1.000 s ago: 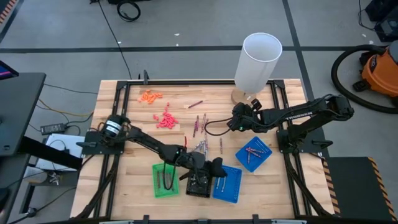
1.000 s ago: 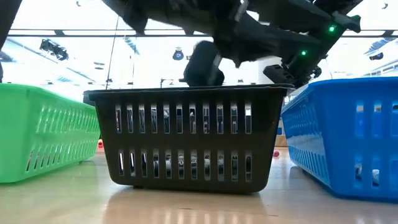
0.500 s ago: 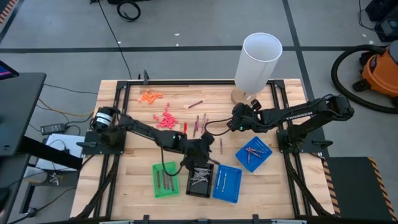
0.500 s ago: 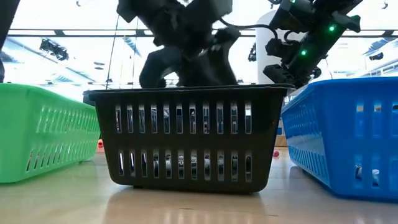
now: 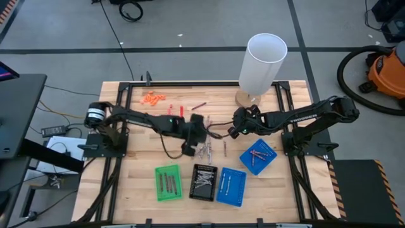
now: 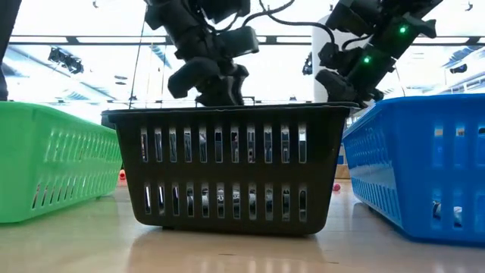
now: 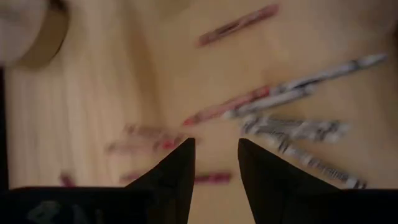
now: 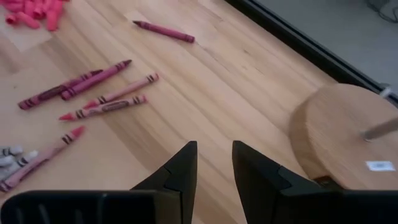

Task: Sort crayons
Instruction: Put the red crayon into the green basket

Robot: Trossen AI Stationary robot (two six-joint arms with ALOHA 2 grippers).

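Crayons (image 5: 204, 150) lie loose mid-table, red and grey mixed. We see our left gripper (image 7: 213, 152) just above them, its 2 fingers a little apart and holding nothing. We should go straight down over 1 crayon only. Our right gripper (image 8: 211, 155) waits nearby, also slightly open and empty.

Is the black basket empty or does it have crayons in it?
Not empty. From above, the black basket holds a bunch of grey crayons lying flat inside.
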